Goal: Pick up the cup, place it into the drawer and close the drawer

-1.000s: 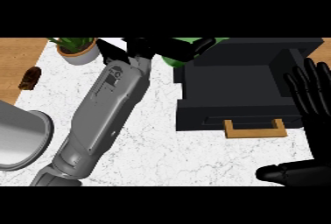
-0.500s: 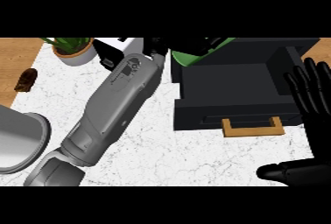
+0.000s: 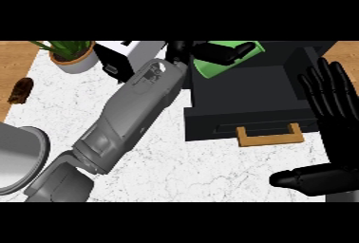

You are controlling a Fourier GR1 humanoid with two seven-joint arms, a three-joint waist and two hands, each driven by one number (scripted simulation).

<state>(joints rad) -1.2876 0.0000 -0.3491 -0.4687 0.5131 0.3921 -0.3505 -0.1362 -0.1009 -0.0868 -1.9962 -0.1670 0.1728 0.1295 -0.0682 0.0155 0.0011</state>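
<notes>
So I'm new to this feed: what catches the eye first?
The left robot hand, top centre, curled round a bright green cup over the open black drawer with its tan handle. At the right edge, the right robot hand rests open, fingers up.

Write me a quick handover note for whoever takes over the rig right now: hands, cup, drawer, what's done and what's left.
Left hand: fingers curled round the green cup, held over the far end of the drawer.
Right hand: open, fingers up, resting at the view's right edge beside the drawer.
Drawer: pulled open, dark inside, tan handle toward the robot.
Done: cup picked up and carried to the drawer.
Left: set the cup down inside, let go, pull the left arm back, then push the drawer shut. The right hand looks nearest to the handle for that.
</notes>
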